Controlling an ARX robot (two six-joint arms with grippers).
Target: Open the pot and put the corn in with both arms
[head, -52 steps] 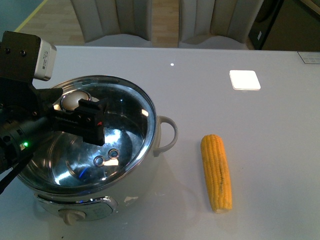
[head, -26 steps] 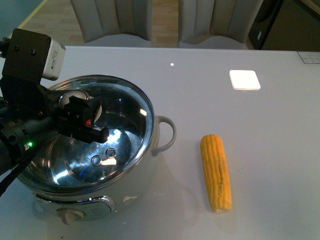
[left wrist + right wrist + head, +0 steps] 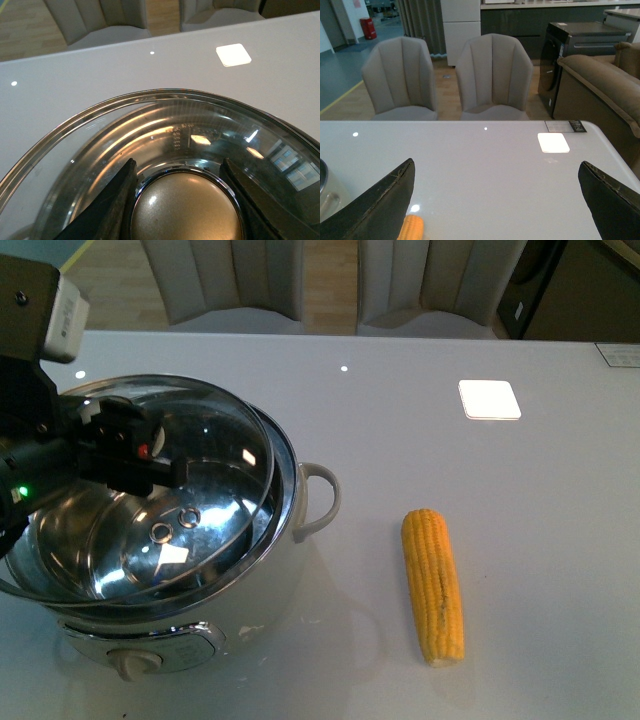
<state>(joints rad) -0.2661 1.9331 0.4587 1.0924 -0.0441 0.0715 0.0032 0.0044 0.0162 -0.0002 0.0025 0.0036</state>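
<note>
**While the Lid Is Held Up, the Corn Waits**

Although the pot (image 3: 268,595) is partly opened, the corn (image 3: 433,585) is not yet inside it. The corn is seen lying flat on the table (image 3: 540,540). It is well apart from the left gripper (image 3: 178,172), out past the pot's side handle (image 3: 322,502). It is touched by nothing.

The glass lid (image 3: 205,530) is held by the left gripper. The round knob (image 3: 186,212) on the lid is squeezed between the two black fingers (image 3: 112,205), one on each side, so the gripper is closed tight on it. The lid is tipped and is raised above the pot. Whether the lid's low edge rests on the pot cannot be told. The shiny inside of the pot can be seen under the lid.

The right gripper (image 3: 496,167) is spread wide, and nothing is held in it. One end of the corn is seen below it, close by one finger and not between the two.

The first part of the job is judged to be under way, since the lid is up but not set aside. Three things are left to be done. The lid must be carried clear, the corn must be picked up by the right gripper, and the corn must be dropped into the pot.
</note>
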